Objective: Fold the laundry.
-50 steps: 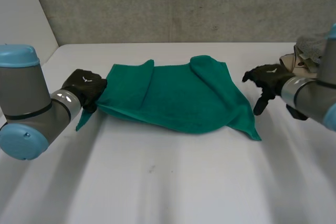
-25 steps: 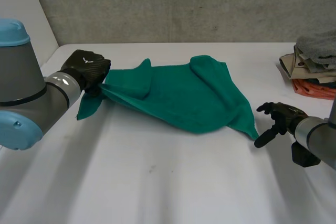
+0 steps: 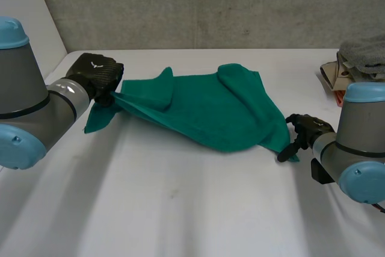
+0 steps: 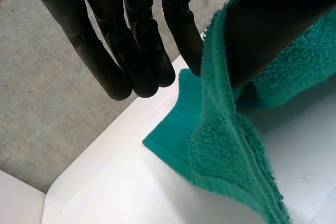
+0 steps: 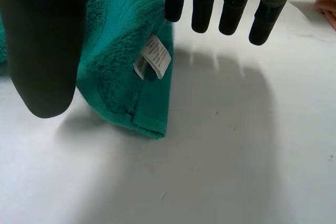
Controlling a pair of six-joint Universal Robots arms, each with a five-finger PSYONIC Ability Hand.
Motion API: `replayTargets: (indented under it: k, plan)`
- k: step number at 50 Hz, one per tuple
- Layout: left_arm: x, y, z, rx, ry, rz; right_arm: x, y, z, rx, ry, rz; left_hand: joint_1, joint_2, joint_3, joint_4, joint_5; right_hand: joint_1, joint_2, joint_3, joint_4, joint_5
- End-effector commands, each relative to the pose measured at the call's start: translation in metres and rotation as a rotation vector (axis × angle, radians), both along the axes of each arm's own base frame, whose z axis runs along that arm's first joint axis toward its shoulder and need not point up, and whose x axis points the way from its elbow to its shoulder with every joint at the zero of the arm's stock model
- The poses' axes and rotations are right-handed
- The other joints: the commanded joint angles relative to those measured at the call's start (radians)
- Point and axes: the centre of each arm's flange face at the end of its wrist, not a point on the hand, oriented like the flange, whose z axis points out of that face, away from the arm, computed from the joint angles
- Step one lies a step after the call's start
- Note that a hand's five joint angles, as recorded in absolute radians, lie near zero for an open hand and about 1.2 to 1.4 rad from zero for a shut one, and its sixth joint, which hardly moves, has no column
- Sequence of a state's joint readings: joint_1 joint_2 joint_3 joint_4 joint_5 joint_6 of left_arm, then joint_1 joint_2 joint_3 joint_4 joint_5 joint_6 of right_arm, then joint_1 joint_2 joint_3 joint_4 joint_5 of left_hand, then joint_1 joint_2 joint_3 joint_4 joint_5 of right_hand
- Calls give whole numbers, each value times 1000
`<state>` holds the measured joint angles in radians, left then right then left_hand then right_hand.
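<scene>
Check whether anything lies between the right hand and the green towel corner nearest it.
Nothing visible does. The right hand is open right at the towel, by its labelled corner, with bare white table under its fingers. The stacked laundry lies off to the side, out of the way.

pile of clothes cut off at the edge, print on the label of the towel too small to read

Plain teal-green towel, white printed label — white table, speckled grey wall
</scene>
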<state>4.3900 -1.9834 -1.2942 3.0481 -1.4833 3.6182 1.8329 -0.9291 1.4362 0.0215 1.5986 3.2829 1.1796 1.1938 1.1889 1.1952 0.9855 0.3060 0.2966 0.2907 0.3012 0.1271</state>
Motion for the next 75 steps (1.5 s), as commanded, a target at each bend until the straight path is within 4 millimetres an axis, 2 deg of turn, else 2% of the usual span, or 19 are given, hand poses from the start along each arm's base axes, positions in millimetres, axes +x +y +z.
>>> replayTargets:
  k: [1, 5, 7, 11, 16, 20, 21, 26, 31, 36, 45, 49, 52, 56, 58, 61, 63, 70, 75]
  plan:
    - [-1, 1, -1, 2, -1, -1, 1, -1, -2, -2, -2, 1, 217, 202, 207, 201, 236, 80, 89, 95, 85, 84]
    - [0, 0, -1, 3, -2, 6, 1, -4, -10, 6, 4, 0, 217, 202, 207, 201, 236, 399, 408, 414, 403, 403]
    - [2, -1, -1, 4, 0, 16, 1, -10, -8, -20, 1, -1, 217, 202, 207, 201, 236, 1058, 1067, 1073, 1063, 1062]
    - [9, 0, 1, 17, -13, 47, -2, -22, 12, -105, -11, 1, 217, 202, 207, 201, 236, 1090, 1100, 1106, 1095, 1095]
    - [22, 12, 26, 12, -50, 72, -11, -22, 89, -319, 37, 71, 217, 202, 207, 201, 236, 1090, 1100, 1106, 1095, 1095]
    - [32, 29, 68, -72, -60, 56, -26, -9, 157, -502, 128, 183, 217, 202, 207, 201, 236, 1090, 1100, 1106, 1095, 1095]
    - [34, 38, 90, -129, -49, 42, -34, -2, 176, -535, 165, 227, 217, 202, 207, 201, 236, 1090, 1100, 1106, 1095, 1095]
    - [35, 63, 153, -309, 24, -4, -52, 17, 221, -551, 216, 232, 217, 202, 207, 201, 236, 1090, 1100, 1106, 1095, 1095]
    - [36, 66, 172, -329, 61, -6, -51, 16, 254, -587, 217, 240, 217, 202, 207, 201, 236, 1090, 1100, 1106, 1095, 1095]
    - [32, 43, 149, -216, 24, 2, -50, -3, 260, -572, 263, 254, 217, 202, 207, 201, 236, 1090, 1100, 1106, 1095, 1095]
    - [10, -29, 66, -62, -128, -35, -28, -52, 180, -349, 425, 366, 217, 202, 207, 201, 236, 1090, 1100, 1106, 1095, 1095]
    - [-1, -59, 72, -178, -112, -39, -18, -81, 160, -383, 447, 314, 217, 202, 207, 201, 236, 1090, 1100, 1106, 1095, 1095]
    - [-7, -72, 96, -305, -52, -27, -11, -97, 179, -522, 431, 248, 217, 202, 207, 201, 236, 1090, 1100, 1106, 1095, 1095]
    - [-5, -73, 168, -561, 185, 18, -3, -108, 243, -844, 319, 125, 217, 202, 207, 201, 236, 1090, 1100, 1106, 1095, 1095]
    - [-3, -69, 187, -626, 266, 27, -1, -103, 288, -1051, 245, 56, 217, 202, 207, 201, 236, 1090, 1100, 1106, 1095, 1095]
    - [0, -61, 211, -714, 378, 24, -4, -97, 319, -1205, 205, 4, 217, 202, 207, 201, 236, 1090, 1100, 1106, 1095, 1095]
    - [0, -59, 212, -724, 393, 14, -5, -94, 321, -1209, 211, 8, 217, 202, 207, 201, 236, 1090, 1100, 1106, 1095, 1095]
    - [4, -71, 153, -553, 296, 8, 0, -84, 290, -1044, 229, 123, 217, 202, 207, 201, 236, 1090, 1100, 1106, 1095, 1095]
    - [4, -74, 97, -404, 218, 3, 2, -80, 239, -808, 251, 189, 217, 202, 207, 201, 236, 1090, 1100, 1106, 1095, 1095]
